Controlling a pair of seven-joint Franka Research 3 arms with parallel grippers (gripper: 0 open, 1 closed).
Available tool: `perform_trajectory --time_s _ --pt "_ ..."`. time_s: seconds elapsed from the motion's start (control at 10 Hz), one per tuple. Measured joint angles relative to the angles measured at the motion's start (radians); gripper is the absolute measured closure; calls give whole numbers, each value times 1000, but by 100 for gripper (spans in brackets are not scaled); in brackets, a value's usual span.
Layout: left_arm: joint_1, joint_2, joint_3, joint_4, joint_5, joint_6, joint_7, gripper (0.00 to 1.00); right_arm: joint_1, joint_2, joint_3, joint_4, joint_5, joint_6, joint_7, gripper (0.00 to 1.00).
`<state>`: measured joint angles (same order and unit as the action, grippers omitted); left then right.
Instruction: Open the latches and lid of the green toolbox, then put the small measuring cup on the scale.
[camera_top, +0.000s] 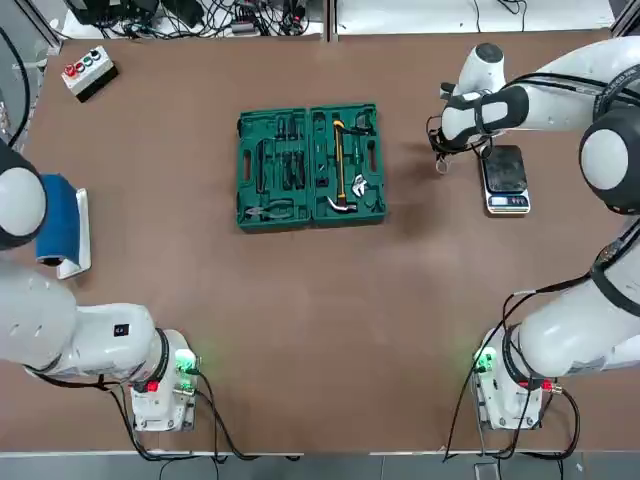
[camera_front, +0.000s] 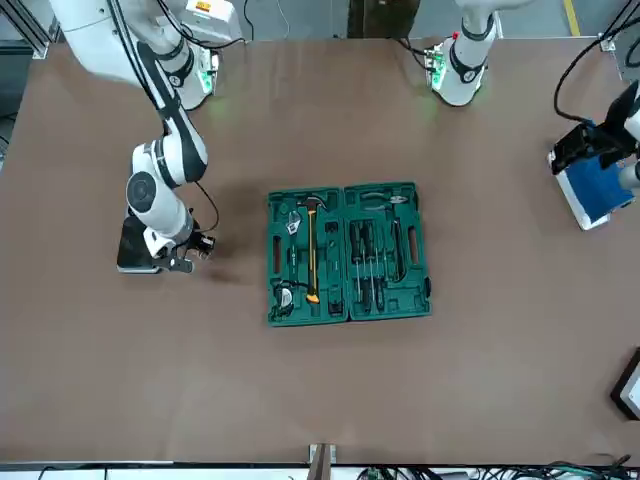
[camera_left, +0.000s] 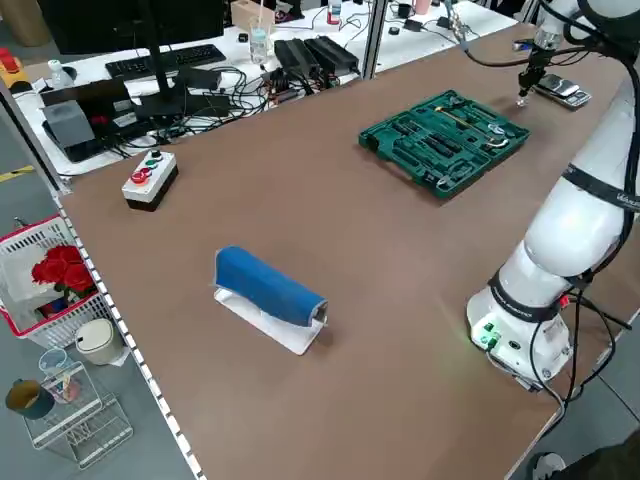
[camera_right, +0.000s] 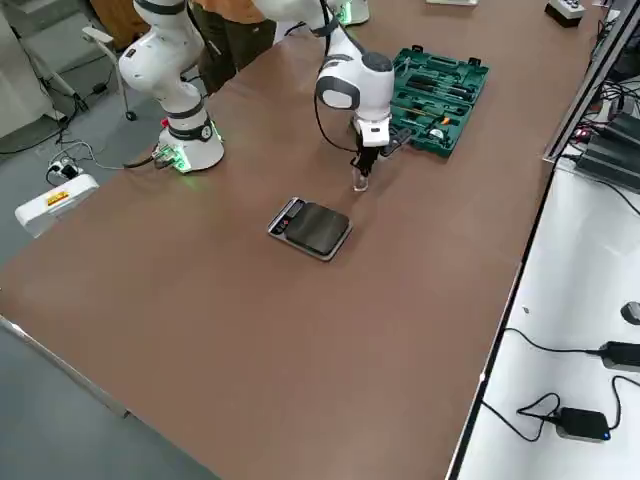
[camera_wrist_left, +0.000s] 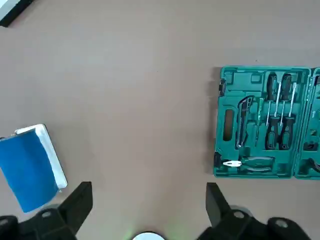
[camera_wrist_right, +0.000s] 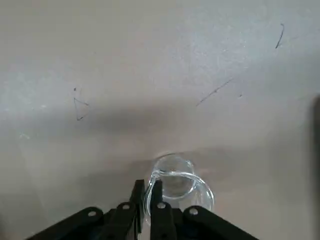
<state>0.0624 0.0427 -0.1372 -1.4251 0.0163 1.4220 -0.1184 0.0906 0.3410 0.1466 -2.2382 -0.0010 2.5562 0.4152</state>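
The green toolbox (camera_top: 310, 167) lies open flat in the middle of the table, with a hammer and pliers in its trays. Small black latches (camera_wrist_left: 221, 87) show on its outer edge. My right gripper (camera_top: 440, 160) is just left of the scale (camera_top: 505, 178), a black platform with a silver strip. In the right wrist view the right gripper (camera_wrist_right: 149, 196) is shut on the rim of the small measuring cup (camera_wrist_right: 177, 184), a clear cup low over the brown table. The cup (camera_right: 361, 183) stays beside the scale (camera_right: 312, 228), not on it. The left gripper (camera_wrist_left: 147, 200) hangs open, high at the table's left.
A blue roll on a white base (camera_top: 62, 225) lies under the left arm. A grey box with coloured buttons (camera_top: 88, 70) sits at the far left corner. Cables and equipment line the desks beyond the table's far edge.
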Motion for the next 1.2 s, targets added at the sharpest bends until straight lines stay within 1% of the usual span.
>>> perform_trajectory --time_s 0.2,0.5,0.9,1.1,1.2 --pt "-8 -2 3 1 -33 -2 -6 0 -1 -1 -1 2 0 -4 0 92" --pt "-7 1 11 1 -39 -4 -10 0 -2 -3 -1 10 0 -29 0 93" --pt "-7 5 11 -1 -39 -9 -13 0 -2 -5 0 63 0 -139 0 93" --pt "-7 13 11 -1 -38 -9 -13 0 -7 -39 -4 91 -20 -194 -9 93" --pt "-8 16 11 -2 -38 -9 -13 0 -30 -72 -7 94 -46 -223 -31 93"
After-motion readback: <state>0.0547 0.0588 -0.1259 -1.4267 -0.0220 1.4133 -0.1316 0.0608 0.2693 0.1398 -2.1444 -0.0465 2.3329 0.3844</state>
